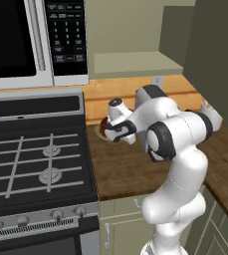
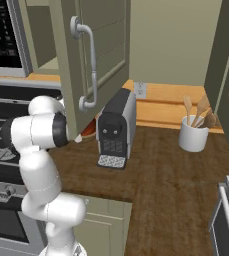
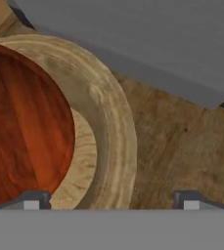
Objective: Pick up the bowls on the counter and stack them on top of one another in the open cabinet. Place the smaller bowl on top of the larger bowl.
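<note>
The smaller bowl (image 3: 20, 127), glossy reddish-brown, sits nested inside the larger bowl (image 3: 111, 127) of light tan wood. Both rest on the dark wood counter (image 3: 182, 146). My gripper (image 3: 112, 201) is open right above them. One fingertip is over the bowls' inside and the other over the counter, so the tan rim lies between them and nothing is gripped. In the left base view the gripper (image 1: 108, 132) reaches down by the backsplash, mostly covering the smaller bowl (image 1: 103, 126). The cabinet (image 1: 135, 63) stands open above, its shelf bare.
A black gas stove (image 1: 31, 159) lies left of the bowls, with a microwave (image 1: 31, 40) above it. The open cabinet door (image 2: 91, 65) hangs over the counter. A coffee machine (image 2: 116, 130) and a white utensil holder (image 2: 193, 134) stand to the right.
</note>
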Robot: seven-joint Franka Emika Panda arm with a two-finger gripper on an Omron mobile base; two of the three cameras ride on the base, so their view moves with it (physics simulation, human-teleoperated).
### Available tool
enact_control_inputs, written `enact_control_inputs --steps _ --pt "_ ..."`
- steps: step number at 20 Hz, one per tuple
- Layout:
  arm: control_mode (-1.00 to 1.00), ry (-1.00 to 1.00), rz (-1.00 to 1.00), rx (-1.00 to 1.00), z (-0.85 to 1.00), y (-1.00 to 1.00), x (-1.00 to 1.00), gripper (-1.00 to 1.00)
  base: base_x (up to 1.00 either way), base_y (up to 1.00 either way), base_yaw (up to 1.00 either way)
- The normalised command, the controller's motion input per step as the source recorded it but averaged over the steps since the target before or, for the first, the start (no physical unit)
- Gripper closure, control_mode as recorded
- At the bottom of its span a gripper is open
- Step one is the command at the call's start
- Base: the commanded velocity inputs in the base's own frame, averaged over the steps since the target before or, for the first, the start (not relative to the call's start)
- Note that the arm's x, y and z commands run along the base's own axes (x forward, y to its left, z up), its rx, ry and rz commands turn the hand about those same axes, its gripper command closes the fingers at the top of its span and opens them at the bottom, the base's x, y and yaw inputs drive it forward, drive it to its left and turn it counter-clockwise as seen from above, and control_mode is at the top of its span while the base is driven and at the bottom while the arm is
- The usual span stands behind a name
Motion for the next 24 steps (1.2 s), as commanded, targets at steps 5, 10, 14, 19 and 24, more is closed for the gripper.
enact_control_inputs --steps 5,10,14,19,24 --pt "-1.0 0.0 0.02 0.04 -0.34 0.0 0.4 -1.0 0.0 0.0 0.0" --pt "-1.0 0.0 0.0 0.01 -0.45 0.0 0.56 -1.0 0.0 0.0 0.0" --pt "-1.0 0.01 0.0 0.0 -0.6 0.0 0.31 -1.0 0.0 0.0 0.0" --pt "-1.0 0.03 0.01 0.0 -0.18 0.04 0.06 1.0 0.0 0.0 0.0" --pt "-1.0 0.01 0.0 -0.01 0.0 0.15 -0.51 1.0 0.0 0.0 0.0"
